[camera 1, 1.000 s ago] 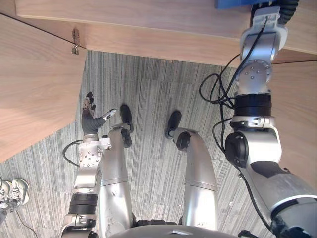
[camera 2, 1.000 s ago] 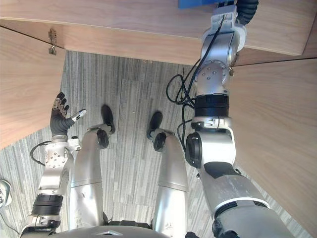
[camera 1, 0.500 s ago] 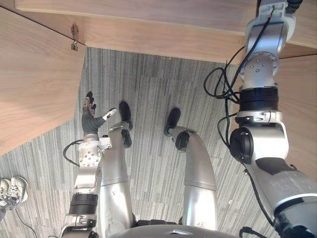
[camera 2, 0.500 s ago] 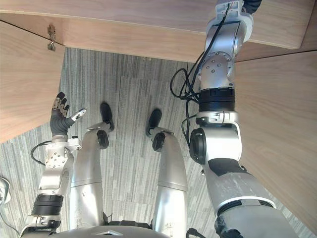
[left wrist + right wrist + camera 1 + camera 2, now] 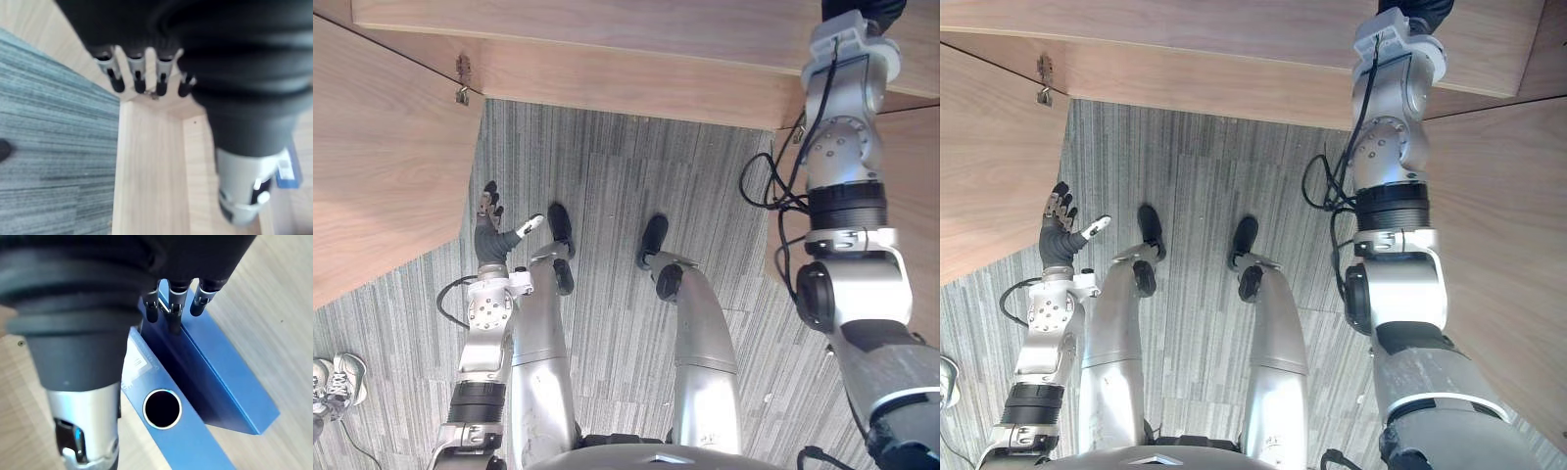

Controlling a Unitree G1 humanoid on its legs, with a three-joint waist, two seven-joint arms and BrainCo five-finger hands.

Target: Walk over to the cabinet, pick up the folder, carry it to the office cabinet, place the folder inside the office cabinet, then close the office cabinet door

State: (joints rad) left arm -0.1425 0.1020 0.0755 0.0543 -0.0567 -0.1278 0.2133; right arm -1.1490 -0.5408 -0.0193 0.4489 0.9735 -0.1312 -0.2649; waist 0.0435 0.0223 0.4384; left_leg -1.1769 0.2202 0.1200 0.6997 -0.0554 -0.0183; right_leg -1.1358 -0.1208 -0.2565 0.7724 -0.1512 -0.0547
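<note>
A blue folder (image 5: 230, 382) lies on the light wood of the cabinet, its spine with a round finger hole (image 5: 162, 409) facing the right wrist camera. My right hand (image 5: 172, 301) hovers right over it with straight fingers whose dark tips reach the folder's upper edge. Its thumb (image 5: 85, 443) stands apart beside the spine, so the hand is open and grips nothing. In the eye views the right arm reaches up to the top edge, where the hand's dark cover (image 5: 1417, 10) shows. My left hand (image 5: 490, 223) hangs low at the left, open and empty.
A wooden cabinet door (image 5: 382, 166) stands open at the left, its hinge (image 5: 462, 83) at the corner. The cabinet's wood panel (image 5: 607, 59) spans the top, and another wood panel (image 5: 1508, 245) is at the right. Grey striped carpet (image 5: 607, 196) lies below. A person's shoes (image 5: 337, 382) show at lower left.
My right arm has swung to the right. The blue folder edge seen at the top of the eye views a second ago is now out of them.
</note>
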